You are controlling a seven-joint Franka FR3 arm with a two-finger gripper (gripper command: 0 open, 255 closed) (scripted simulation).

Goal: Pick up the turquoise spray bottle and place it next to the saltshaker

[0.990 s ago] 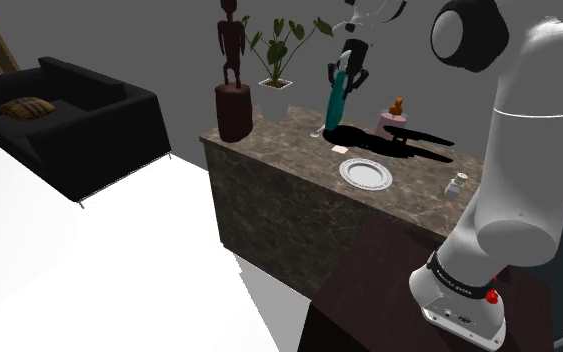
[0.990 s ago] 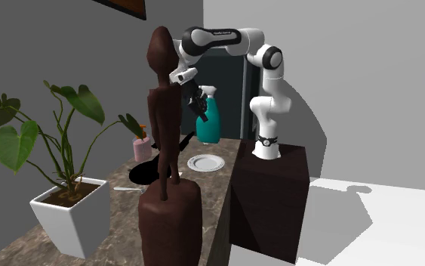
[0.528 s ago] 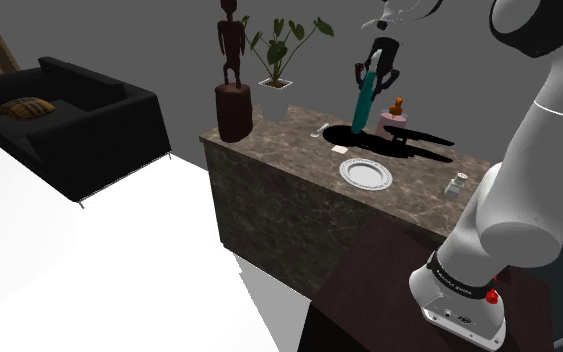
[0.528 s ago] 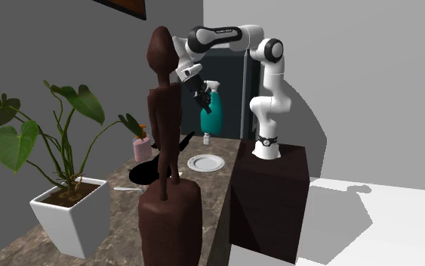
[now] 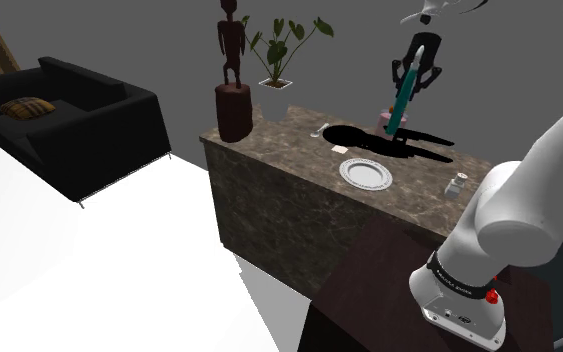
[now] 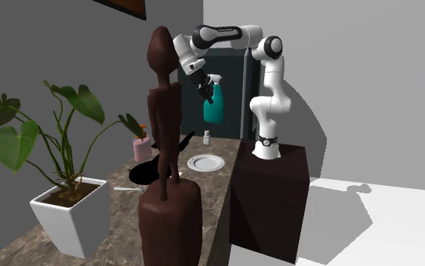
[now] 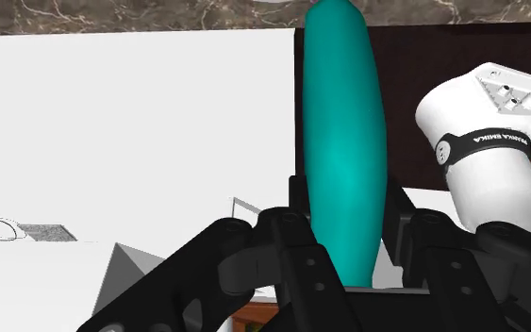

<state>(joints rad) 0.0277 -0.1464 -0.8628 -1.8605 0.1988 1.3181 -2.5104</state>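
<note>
The turquoise spray bottle (image 5: pixel 400 104) hangs tilted in the air above the marble counter (image 5: pixel 299 160), clasped by my black gripper (image 5: pixel 415 66). The second exterior view has the bottle (image 6: pixel 214 108) under the gripper (image 6: pixel 205 85), high over the counter's end by the stand. In the wrist view the bottle (image 7: pixel 342 141) runs out between my two fingers (image 7: pixel 296 247), which press on its sides. The small pale saltshaker (image 5: pixel 455 187) stands on the counter near the stand; it appears too as the saltshaker (image 6: pixel 206 137) beyond the plate.
A white plate (image 5: pixel 366 173) lies mid-counter. A pink pot (image 5: pixel 386 119) stands behind the bottle. A dark wooden figure (image 5: pixel 234 85) and a potted plant (image 5: pixel 281 52) stand at the counter's far end. A black sofa (image 5: pixel 69 120) is at the shoulder view's left. The dark stand (image 6: pixel 267 196) adjoins the counter.
The gripper has carried the bottle toward the shoulder view's right, closer to the stand and saltshaker, and a little higher. The bottle's tilt has changed with it.
</note>
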